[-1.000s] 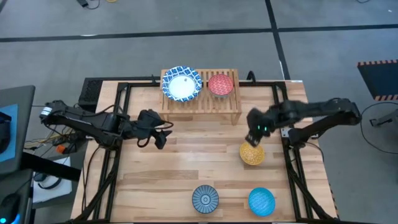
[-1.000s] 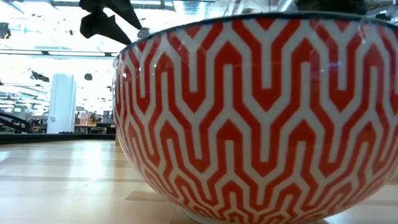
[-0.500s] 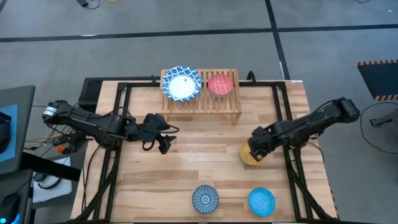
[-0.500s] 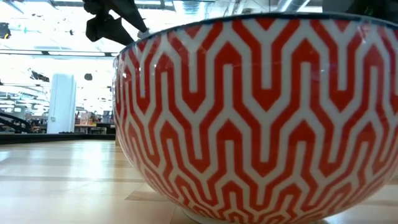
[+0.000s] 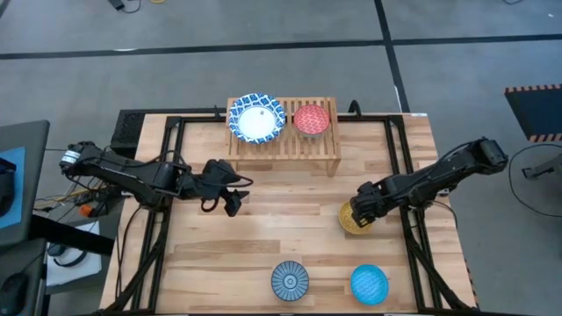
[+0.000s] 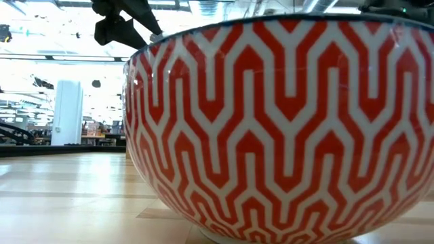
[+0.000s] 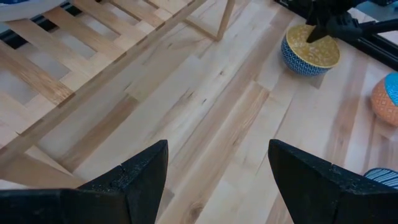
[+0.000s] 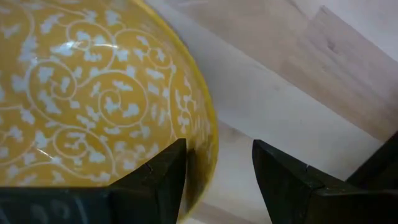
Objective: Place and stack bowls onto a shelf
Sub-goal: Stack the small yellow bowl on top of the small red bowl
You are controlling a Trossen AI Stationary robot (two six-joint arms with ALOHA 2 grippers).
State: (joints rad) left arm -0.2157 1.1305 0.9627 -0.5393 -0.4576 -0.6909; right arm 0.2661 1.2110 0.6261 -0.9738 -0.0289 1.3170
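Observation:
A yellow bowl [image 5: 351, 225] stands on its base on the table, right of centre. My right gripper [image 5: 363, 211] is low over it and open. One finger [image 8: 149, 183] stands inside the bowl and the other [image 8: 292, 183] outside, with the rim [image 8: 208, 149] between them; I see no touch. My left gripper [image 5: 230, 198] is open and empty above the table's left middle. On the shelf [image 5: 290, 145] a wide blue-and-white bowl [image 5: 256, 119] and a red bowl [image 5: 311, 118] rest side by side.
A blue radial-striped bowl [image 5: 290, 279] and a plain blue bowl [image 5: 369, 283] stand near the table's near edge. The blue bowl's orange-and-white outside [image 6: 271, 129] fills the low view. The shelf's right end [image 5: 332, 132] holds the red bowl. Bare planks [image 7: 186, 124] lie between the arms.
My right gripper has gone down and a little toward the table's near edge, onto the yellow bowl's rim, and now moves slowly. My left gripper has gone a little toward the table's right and near edges. The bowls have kept their places.

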